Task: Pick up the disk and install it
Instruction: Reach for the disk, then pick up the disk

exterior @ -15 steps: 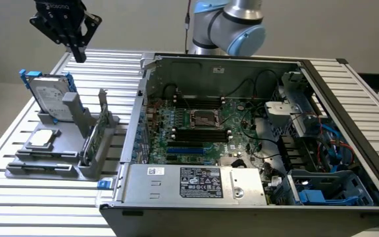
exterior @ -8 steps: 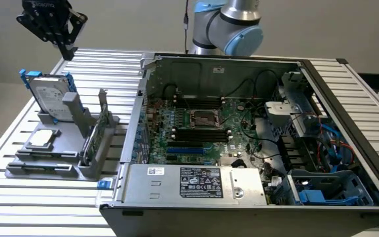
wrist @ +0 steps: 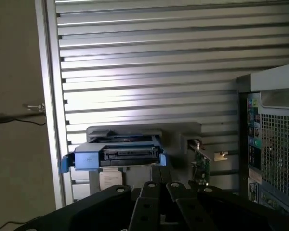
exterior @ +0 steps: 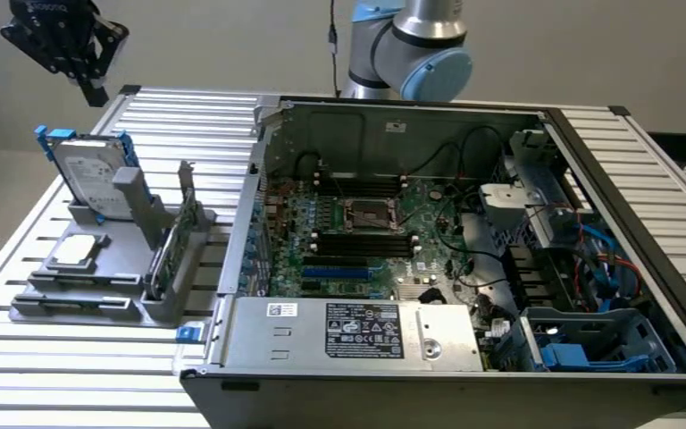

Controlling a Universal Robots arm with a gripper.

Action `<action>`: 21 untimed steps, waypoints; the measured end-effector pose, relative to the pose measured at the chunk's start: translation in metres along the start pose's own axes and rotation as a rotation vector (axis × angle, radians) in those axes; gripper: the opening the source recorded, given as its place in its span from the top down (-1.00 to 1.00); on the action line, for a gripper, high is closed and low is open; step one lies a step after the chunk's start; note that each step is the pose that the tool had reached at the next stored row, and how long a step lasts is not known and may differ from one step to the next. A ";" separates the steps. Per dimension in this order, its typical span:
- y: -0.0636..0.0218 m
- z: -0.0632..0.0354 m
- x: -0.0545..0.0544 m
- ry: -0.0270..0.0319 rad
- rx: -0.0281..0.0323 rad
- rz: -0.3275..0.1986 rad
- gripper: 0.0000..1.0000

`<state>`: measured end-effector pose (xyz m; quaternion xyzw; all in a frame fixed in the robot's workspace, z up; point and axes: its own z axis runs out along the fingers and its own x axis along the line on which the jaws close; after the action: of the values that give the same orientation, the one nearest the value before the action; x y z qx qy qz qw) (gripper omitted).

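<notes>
In the exterior view the gripper hangs high over the table's far corner at that view's left, fingers pressed together on nothing, open air all round. Below it the disk stands upright in a grey holder, a thin card beside it and the open computer case just right. In the wrist view the fingers appear right at the right end of the disk's blue-railed edge; the case's mesh wall stands nearby.
</notes>
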<state>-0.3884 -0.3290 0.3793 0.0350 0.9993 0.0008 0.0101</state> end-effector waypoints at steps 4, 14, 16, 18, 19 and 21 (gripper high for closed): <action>-0.0004 0.0015 0.016 0.0028 0.0056 -0.001 0.79; -0.0016 0.0052 0.052 0.0094 0.0195 -0.006 0.79; -0.0015 0.0052 0.053 0.0096 0.0196 -0.006 0.79; -0.0015 0.0051 0.053 0.0097 0.0196 -0.006 0.79; -0.0016 0.0052 0.053 0.0096 0.0196 -0.006 0.79; -0.0016 0.0051 0.053 0.0096 0.0196 -0.006 0.79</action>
<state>-0.4417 -0.3269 0.3731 0.0321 0.9994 -0.0089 0.0050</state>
